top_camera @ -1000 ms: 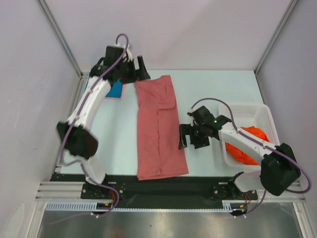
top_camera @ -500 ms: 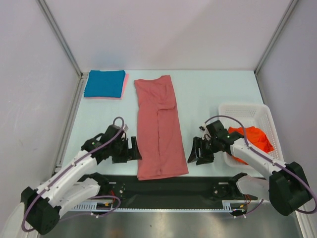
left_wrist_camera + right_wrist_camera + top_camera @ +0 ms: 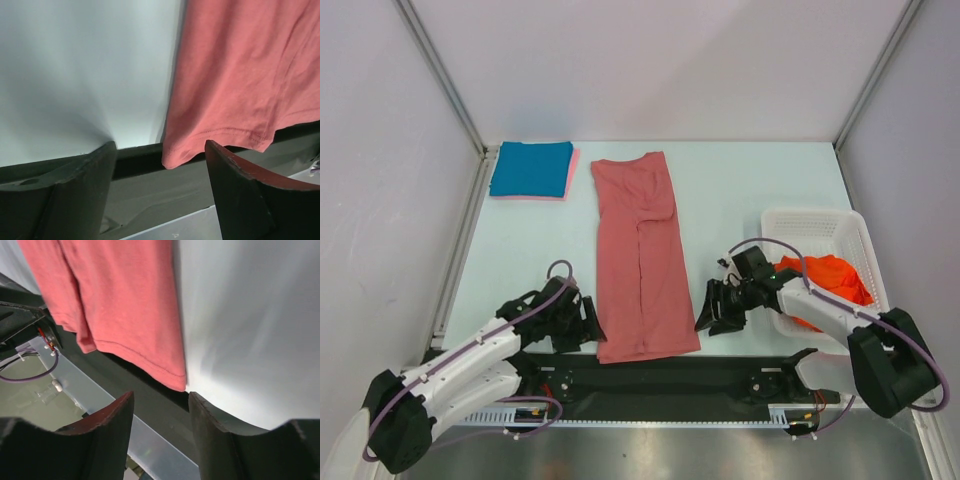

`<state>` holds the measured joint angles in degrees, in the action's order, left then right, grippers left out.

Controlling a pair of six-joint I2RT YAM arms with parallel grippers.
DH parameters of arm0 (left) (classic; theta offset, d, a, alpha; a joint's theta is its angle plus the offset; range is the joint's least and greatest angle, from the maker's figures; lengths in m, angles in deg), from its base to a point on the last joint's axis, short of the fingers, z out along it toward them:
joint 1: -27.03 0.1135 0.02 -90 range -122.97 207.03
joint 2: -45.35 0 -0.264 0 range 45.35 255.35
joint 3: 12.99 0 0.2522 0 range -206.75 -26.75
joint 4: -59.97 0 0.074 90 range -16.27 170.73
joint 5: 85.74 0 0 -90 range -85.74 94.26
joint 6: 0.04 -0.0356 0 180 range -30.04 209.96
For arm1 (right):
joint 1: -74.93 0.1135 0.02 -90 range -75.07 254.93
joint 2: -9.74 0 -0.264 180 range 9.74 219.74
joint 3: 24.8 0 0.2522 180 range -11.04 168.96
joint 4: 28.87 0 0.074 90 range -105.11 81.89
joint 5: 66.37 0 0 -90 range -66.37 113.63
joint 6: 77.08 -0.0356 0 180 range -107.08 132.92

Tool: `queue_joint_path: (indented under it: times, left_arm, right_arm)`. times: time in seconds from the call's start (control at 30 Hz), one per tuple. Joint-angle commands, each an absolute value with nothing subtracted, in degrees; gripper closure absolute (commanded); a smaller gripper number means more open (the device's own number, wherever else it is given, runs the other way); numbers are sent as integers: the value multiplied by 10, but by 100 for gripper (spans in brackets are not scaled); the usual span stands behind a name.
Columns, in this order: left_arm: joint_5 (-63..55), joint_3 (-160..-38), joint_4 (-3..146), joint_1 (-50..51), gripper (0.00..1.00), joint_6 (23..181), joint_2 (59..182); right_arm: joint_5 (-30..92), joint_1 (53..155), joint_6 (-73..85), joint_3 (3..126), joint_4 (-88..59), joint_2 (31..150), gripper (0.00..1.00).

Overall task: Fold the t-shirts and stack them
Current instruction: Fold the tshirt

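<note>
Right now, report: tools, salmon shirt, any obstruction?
Left tool open, beside the salmon shirt at its near-left hem corner. Right tool open, beside near-right corner. Shirt flat, ungripped. Nothing blocking.

White arms [image 3: 470, 355], black joints [image 3: 395, 428], purple cables [image 3: 558, 263]

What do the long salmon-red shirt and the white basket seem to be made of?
The salmon-red shirt looks like soft knit cloth, perhaps cotton jersey, with a matte finish: it lies limp with gentle wrinkles, and the wrist views show a stitched hem. The white basket is probably rigid moulded plastic: its walls form a regular open lattice.
</note>
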<state>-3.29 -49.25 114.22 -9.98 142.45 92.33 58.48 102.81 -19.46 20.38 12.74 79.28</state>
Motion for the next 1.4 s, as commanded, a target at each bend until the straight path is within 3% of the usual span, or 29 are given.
queue_joint_path:
  times: [0.0, 0.3, 0.63, 0.97, 1.37]
  left_arm:
    - [-56, -468, 1082, -108, 23, 1462, 930]
    - [-67, -449, 1066, -125, 32, 1482, 972]
    - [-58, -452, 1119, -174, 35, 1531, 952]
    - [-61, -454, 1080, -178, 37, 1524, 989]
    - [-71, -456, 1049, -178, 50, 1525, 991]
  right_arm:
    - [586, 1027, -198, 216, 99, 823, 48]
    - [575, 1039, -209, 193, 71, 847, 54]
    - [569, 1063, -228, 166, 46, 846, 55]
    - [556, 1076, -242, 150, 23, 863, 54]
    - [535, 1075, -237, 147, 24, 868, 54]
